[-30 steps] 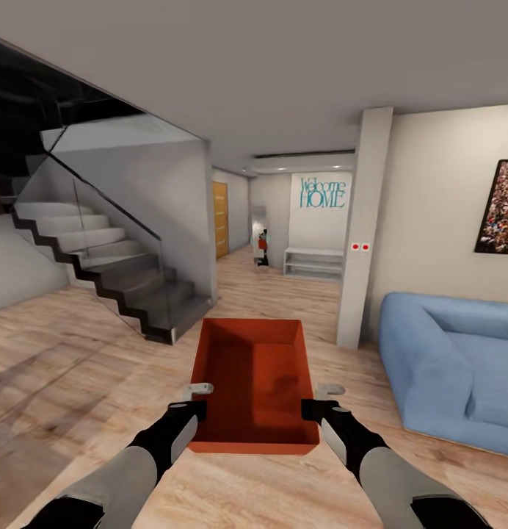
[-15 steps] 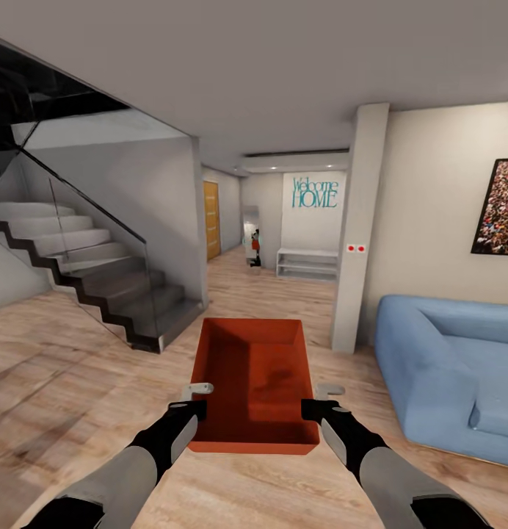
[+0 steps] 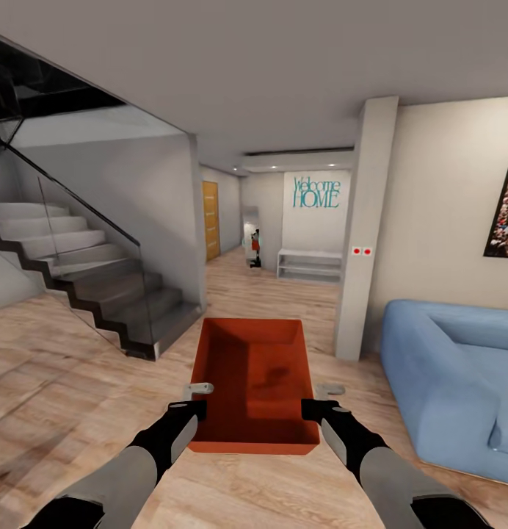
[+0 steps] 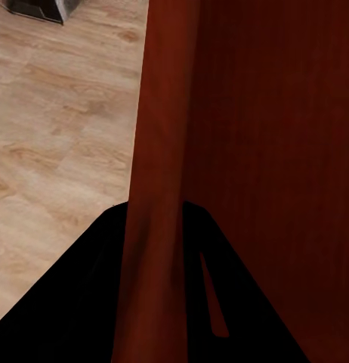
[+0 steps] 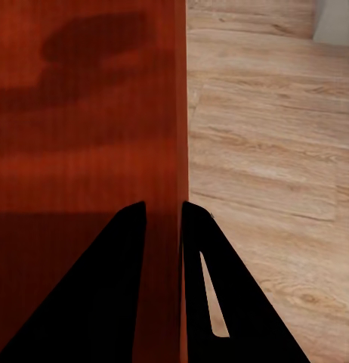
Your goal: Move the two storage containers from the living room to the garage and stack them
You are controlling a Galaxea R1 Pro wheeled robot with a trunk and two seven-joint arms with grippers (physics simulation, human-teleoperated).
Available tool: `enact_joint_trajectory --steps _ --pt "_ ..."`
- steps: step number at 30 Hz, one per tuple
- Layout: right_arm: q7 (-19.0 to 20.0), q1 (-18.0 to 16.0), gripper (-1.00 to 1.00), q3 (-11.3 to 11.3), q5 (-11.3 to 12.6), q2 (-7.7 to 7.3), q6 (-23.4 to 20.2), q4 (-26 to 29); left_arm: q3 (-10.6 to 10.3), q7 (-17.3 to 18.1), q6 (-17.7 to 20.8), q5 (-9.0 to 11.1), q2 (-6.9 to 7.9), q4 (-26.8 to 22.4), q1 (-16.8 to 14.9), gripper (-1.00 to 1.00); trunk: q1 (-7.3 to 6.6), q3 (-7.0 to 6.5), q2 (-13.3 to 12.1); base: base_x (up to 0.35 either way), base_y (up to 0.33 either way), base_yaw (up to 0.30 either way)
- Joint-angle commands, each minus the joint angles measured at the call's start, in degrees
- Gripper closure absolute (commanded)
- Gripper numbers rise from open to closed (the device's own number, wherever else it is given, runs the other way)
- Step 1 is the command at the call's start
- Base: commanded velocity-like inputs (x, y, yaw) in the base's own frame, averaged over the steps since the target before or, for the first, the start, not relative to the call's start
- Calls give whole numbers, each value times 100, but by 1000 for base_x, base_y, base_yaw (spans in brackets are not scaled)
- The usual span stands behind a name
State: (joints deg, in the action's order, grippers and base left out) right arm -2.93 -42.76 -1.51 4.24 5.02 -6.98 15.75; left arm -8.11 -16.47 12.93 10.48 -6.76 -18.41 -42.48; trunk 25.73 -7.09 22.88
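Head view: we carry one storage container (image 3: 255,382) in front of us, above the wood floor (image 3: 78,375) | left gripper (image 3: 196,410) clamps its left wall | right gripper (image 3: 313,409) clamps its right wall | staircase (image 3: 85,272) left, blue sofa (image 3: 452,367) right, hallway ahead

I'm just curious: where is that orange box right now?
In the head view the storage container is held out front between the left gripper and right gripper, above the wood floor, left of the blue sofa.
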Motion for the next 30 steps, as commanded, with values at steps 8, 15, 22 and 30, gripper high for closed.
enact_joint_trajectory --steps 8,15,22,30 --pt "-5 -4 100 97 -81 -10 -25 34 -77 -49 22 200 8 4 2 100 5 2 4 323 0 -39" --pt "-5 -4 100 96 -81 -10 -24 34 -77 -47 25 200 8 4 2 100 5 2 4 323 0 -160" --pt "-5 -4 100 93 -81 -8 -23 34 -77 -49 25 200 8 4 2 100 5 2 4 323 0 -11" --pt "-13 -4 100 99 -81 -10 -25 34 -76 -49 25 200 8 4 2 100 5 2 4 323 0 0"
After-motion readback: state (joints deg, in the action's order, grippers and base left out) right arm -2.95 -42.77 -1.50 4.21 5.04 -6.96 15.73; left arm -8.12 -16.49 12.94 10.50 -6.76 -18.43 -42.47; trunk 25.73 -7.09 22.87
